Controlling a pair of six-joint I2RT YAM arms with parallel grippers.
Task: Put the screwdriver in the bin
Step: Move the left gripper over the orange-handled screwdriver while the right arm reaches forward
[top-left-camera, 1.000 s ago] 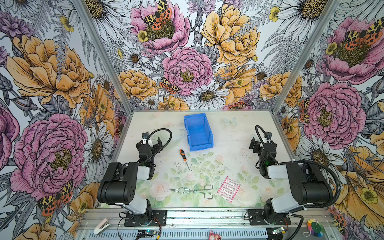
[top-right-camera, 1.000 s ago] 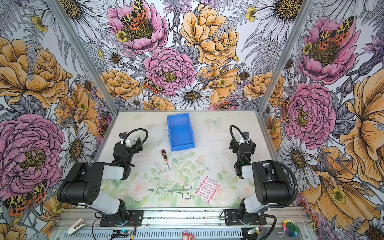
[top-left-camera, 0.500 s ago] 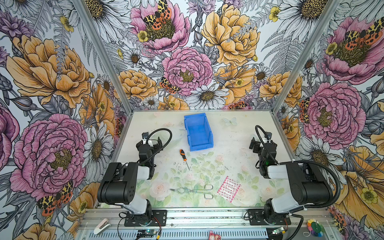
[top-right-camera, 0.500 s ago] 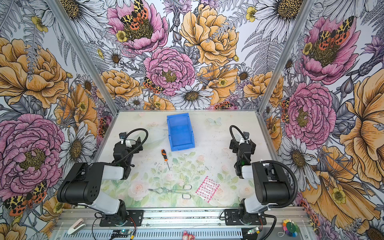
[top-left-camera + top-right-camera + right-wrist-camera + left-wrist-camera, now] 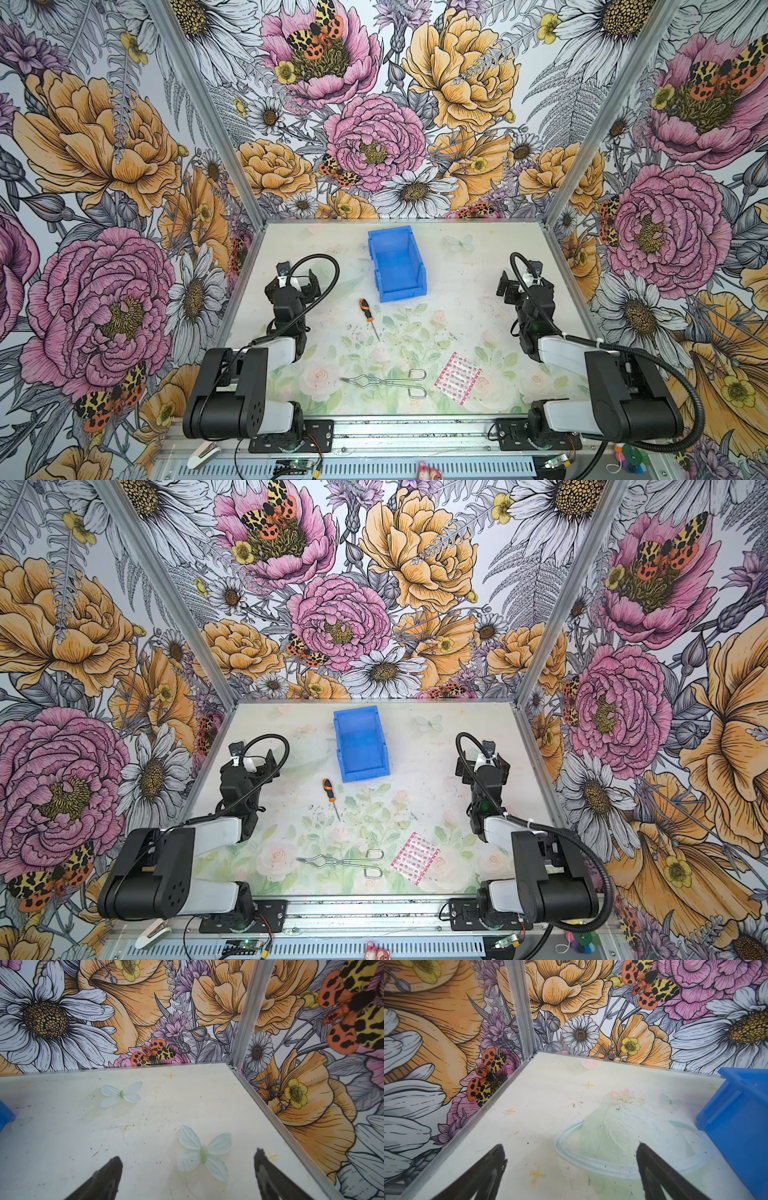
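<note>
The screwdriver (image 5: 368, 313) (image 5: 330, 794), with a stubby orange-and-black handle and a thin silver shaft, lies flat on the table just in front of the bin's left front corner. The blue open-topped bin (image 5: 397, 263) (image 5: 360, 744) stands at the middle back; its side wall (image 5: 741, 1126) shows in the left wrist view and a sliver of it (image 5: 4, 1114) in the right wrist view. My left gripper (image 5: 296, 279) (image 5: 571, 1153) hovers open and empty left of the screwdriver. My right gripper (image 5: 521, 282) (image 5: 188, 1159) is open and empty at the right side.
Bare-wire metal tongs (image 5: 386, 380) (image 5: 345, 862) lie near the front middle. A pink patterned packet (image 5: 457, 378) (image 5: 414, 858) lies to their right. Metal wall posts (image 5: 521, 1007) (image 5: 247, 1012) and floral walls close in the table on three sides.
</note>
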